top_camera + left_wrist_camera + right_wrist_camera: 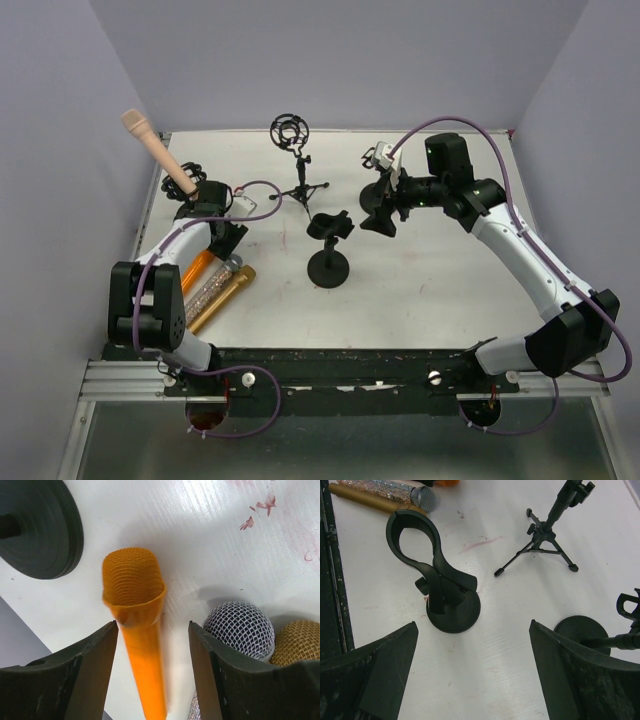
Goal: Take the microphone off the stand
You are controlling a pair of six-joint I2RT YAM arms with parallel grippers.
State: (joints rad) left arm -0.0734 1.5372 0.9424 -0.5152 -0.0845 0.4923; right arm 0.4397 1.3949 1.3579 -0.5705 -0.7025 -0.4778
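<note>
The pink microphone (150, 148) sits tilted in its stand (188, 190) at the table's far-left corner, just behind the left gripper (152, 635). That gripper's jaws are spread either side of an orange microphone (134, 585), which lies beside a silver microphone (240, 627) and a gold microphone (297, 642). The right gripper (472, 625), jaws wide apart, hangs over a black clip stand (440, 590) near a tripod stand (545, 537).

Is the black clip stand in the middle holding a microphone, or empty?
Empty: the clip stand has nothing in its ring; the table shows through.
</note>
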